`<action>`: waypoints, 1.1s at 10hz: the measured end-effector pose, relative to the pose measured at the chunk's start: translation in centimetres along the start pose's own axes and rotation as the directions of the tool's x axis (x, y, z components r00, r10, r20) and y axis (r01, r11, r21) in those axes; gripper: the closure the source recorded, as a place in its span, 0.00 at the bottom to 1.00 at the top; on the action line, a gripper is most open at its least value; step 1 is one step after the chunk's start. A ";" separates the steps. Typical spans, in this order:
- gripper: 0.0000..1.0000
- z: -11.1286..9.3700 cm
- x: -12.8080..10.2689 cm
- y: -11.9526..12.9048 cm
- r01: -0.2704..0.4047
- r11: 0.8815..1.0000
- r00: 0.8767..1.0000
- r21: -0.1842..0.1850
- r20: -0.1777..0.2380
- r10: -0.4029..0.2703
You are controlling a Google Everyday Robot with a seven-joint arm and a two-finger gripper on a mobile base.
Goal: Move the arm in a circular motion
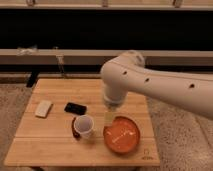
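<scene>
Reaching in from 3 o'clock, my arm (160, 87) bends downward over the wooden worktop (55, 145). My claw (111, 114) hangs near the worktop's centre; I cannot tell whether it is apart or together. The white cup (85, 125) sits at its 8 o'clock, the orange plate (125, 140) at 5 o'clock, the black slab (75, 107) at 9 o'clock.

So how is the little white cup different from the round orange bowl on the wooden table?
The little white cup is small and narrow; the round orange bowl is wide and shallow. The cup is white with a dark side; the bowl is orange-red all over. The pale gripper of the cream-white arm hangs over the bowl's far rim, while the cup stands clear of it. Both are round, open-topped and rest on the wooden table.
</scene>
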 end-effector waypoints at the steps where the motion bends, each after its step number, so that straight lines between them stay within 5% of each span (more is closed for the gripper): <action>1: 0.20 -0.8 1.7 -1.7 -0.038 0.999 0.999 0.017 -0.012 0.038; 7: 0.20 -3.7 6.8 -9.8 -0.113 0.993 0.989 0.037 -0.092 0.116; 11: 0.20 -3.1 2.7 -13.7 -0.011 1.000 0.990 0.015 -0.141 0.013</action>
